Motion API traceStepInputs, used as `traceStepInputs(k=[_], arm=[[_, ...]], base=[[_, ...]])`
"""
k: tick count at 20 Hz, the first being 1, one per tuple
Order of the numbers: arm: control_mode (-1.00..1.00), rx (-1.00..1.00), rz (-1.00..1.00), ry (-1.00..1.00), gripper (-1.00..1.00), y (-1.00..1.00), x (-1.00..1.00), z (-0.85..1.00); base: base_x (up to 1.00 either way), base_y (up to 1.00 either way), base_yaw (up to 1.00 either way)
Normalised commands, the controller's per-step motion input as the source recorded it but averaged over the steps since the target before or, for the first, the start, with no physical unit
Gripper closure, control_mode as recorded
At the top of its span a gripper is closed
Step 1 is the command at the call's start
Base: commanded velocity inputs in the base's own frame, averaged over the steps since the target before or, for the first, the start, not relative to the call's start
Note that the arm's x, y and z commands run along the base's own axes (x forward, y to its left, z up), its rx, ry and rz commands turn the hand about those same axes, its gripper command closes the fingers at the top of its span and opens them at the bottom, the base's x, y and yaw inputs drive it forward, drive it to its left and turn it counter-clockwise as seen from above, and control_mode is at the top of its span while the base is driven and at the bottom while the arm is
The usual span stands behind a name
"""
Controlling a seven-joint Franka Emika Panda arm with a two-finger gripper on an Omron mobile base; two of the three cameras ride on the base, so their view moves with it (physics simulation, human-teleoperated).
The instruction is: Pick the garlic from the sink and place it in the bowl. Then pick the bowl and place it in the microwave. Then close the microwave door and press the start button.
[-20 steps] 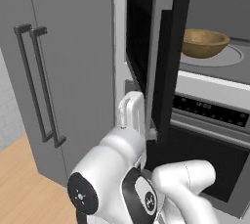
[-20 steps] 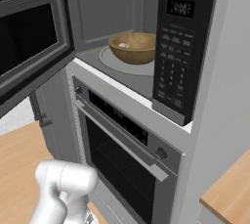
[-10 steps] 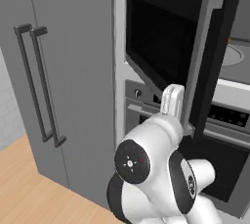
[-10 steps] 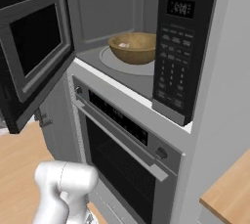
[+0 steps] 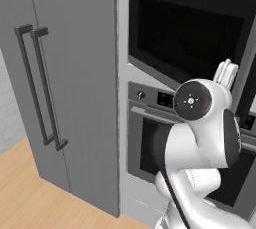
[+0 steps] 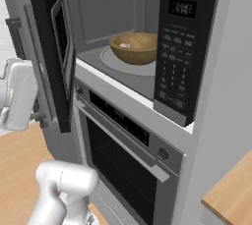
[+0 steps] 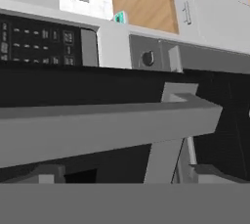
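Closing step: door (image 6: 55, 47) half-swung, left of microwave (image 6: 147, 47); bowl (image 6: 134, 47) on its turntable, pale garlic inside. End effector (image 6: 17, 94) outside door; finger spacing cannot be told. Advice: push steadily near free edge until flush.

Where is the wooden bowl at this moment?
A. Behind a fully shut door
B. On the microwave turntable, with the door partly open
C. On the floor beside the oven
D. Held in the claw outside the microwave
B: the bowl sits on the turntable inside the microwave, whose door stands ajar.
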Motion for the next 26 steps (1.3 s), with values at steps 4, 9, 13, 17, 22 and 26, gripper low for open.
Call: traceStepInputs(k=[4,9,13,17,22,26], arm=[[-1.00,0.10,-0.14,0.00,-1.00,-0.54,0.72,0.10],[-1.00,0.04,-0.07,0.00,-1.00,-0.25,0.96,0.00],[-1.00,0.04,0.00,0.00,-1.00,-0.26,0.87,0.00],[-1.00,0.08,0.00,0.00,-1.00,-0.44,0.76,0.00],[-1.00,0.07,0.00,0.00,-1.00,-0.45,0.74,0.00],[-1.00,0.05,0.00,0.00,-1.00,-0.40,0.72,0.00]], base=[[0.00,0.00,0.00],[0.00,0.00,0.00],[0.00,0.00,0.00],[0.00,0.00,0.00],[0.00,0.00,0.00],[0.00,0.00,0.00]])
